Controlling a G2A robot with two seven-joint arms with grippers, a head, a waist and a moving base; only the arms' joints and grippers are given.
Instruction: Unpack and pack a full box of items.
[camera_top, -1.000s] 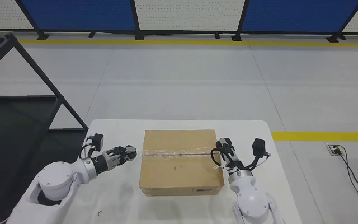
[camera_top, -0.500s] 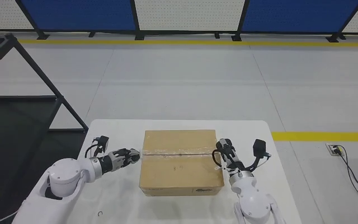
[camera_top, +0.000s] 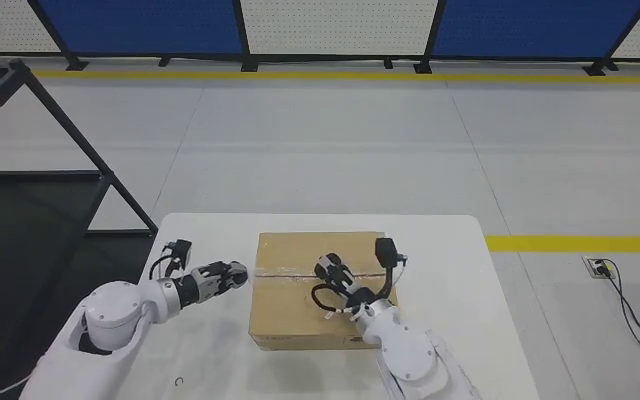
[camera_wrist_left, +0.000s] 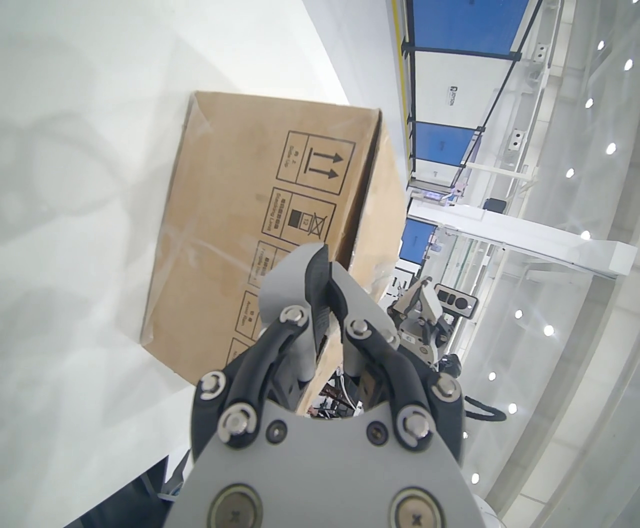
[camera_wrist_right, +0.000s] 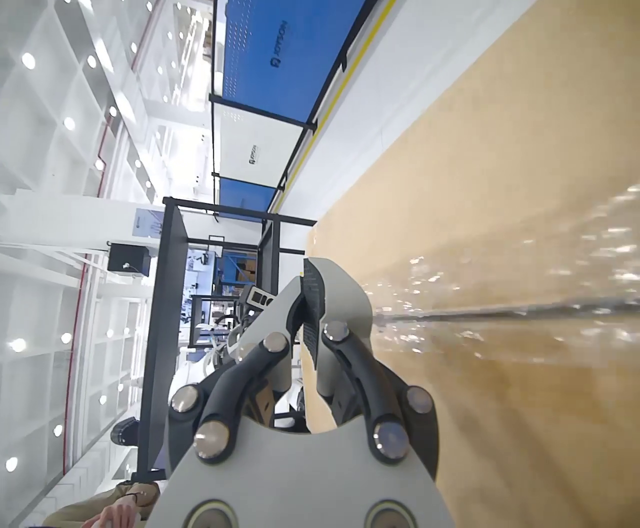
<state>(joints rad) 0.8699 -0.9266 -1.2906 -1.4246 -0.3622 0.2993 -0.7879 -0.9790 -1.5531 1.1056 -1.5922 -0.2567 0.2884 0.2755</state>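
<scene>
A closed brown cardboard box (camera_top: 300, 310) sits in the middle of the white table (camera_top: 210, 240), its top flaps sealed by clear tape (camera_top: 290, 272) along the centre seam. My left gripper (camera_top: 236, 273) is shut and empty, hovering just off the box's left side near the seam; the left wrist view shows the box's printed side (camera_wrist_left: 260, 220) right ahead of the gripper (camera_wrist_left: 322, 280). My right gripper (camera_top: 328, 267) is shut, held low over the box top close to the taped seam (camera_wrist_right: 500, 310), with the gripper (camera_wrist_right: 310, 290) pointing along it.
A black metal rack (camera_top: 60, 160) stands off the table's left side. A small black ring (camera_top: 178, 380) lies near the table's front edge. The table's right part (camera_top: 450, 260) is bare.
My right arm has swung from the box's right edge leftward onto the box top, near the seam. The left gripper stayed by the box's left side, shifting only slightly.
</scene>
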